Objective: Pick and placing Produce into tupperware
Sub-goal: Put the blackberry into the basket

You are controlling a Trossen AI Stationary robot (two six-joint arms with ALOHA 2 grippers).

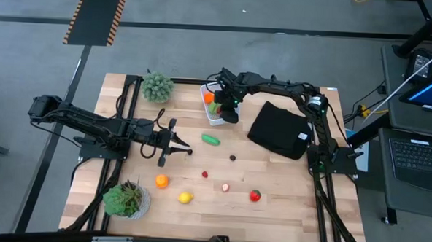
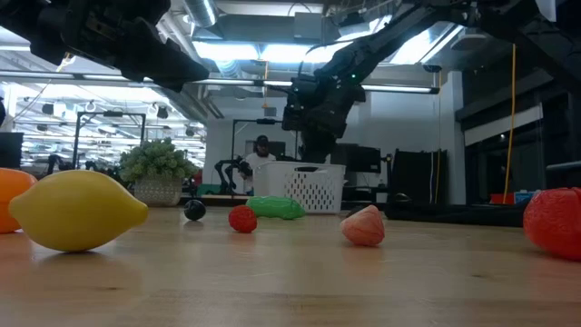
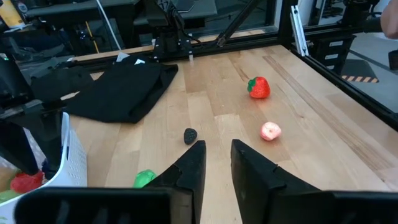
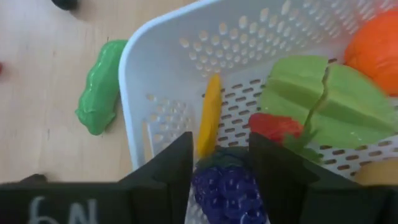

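In the high view, the right gripper [image 1: 231, 111] hangs over the white tub [image 1: 214, 106] at the far side of the table [image 1: 285, 204], with orange and green produce inside the tub just beside it. The left gripper [image 1: 177, 143] is over bare wood; the green vegetable [image 1: 211, 140] lies just ahead of its tips, the orange [image 1: 161, 181] and the lemon [image 1: 185, 198] lie nearer the front edge, and the black cloth [image 1: 280, 130] lies beside the right arm.

In the low view, the right gripper [image 2: 313, 118] hangs directly above the tub [image 2: 300, 187].

In the left wrist view, the left fingers [image 3: 193, 165] stand a little apart with nothing between them; the small dark fruit [image 3: 190, 135] lies just ahead of them.

In the right wrist view, the right fingers [image 4: 168, 168] stand apart, and a purple grape bunch [image 4: 227, 186] sits between them above the tub floor [image 4: 249, 118]. I cannot tell whether they touch it.
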